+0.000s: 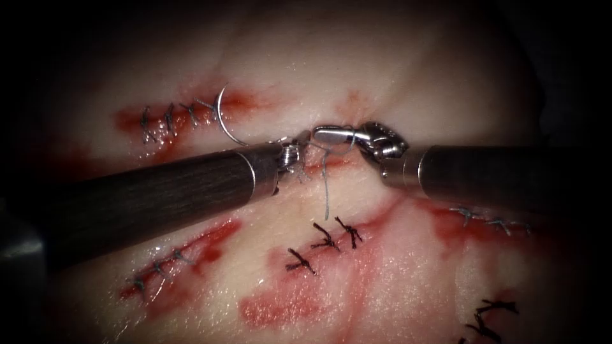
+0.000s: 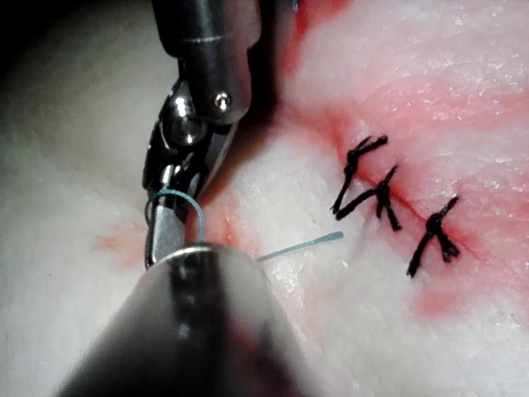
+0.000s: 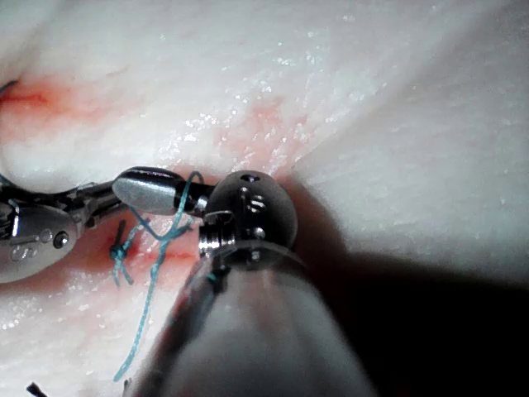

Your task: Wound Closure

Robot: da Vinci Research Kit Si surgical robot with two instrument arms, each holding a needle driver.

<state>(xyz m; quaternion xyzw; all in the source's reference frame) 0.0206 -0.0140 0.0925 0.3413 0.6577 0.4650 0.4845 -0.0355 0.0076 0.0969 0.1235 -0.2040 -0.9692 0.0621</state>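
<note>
While both tools are meeting tip to tip over the middle of the tissue, no writing or labels are readable on them, and no containers are showing.

Left tool is coming in from the endoscope view's left, its shaft lying low across the tissue. Its jaws are mostly hidden behind the wrist; they are holding the needle. Thread is running close by its tip.

Right tool is coming in from the right, its jaws looking pressed together. In the right wrist view the thread is looping around these jaws and a free tail is hanging down from them over the tissue. Whether the thread is pinched between the jaws or only wrapped around them, cannot tell.

Needle is curving up and left of the tool tips, by the right end of the upper left row of stitches. Left tool is gripping it. Whether its tip is in the tissue, cannot tell.

Dark stitches are sitting below the tools, with red fluid pooling around them. Another row is lying lower left.
</note>
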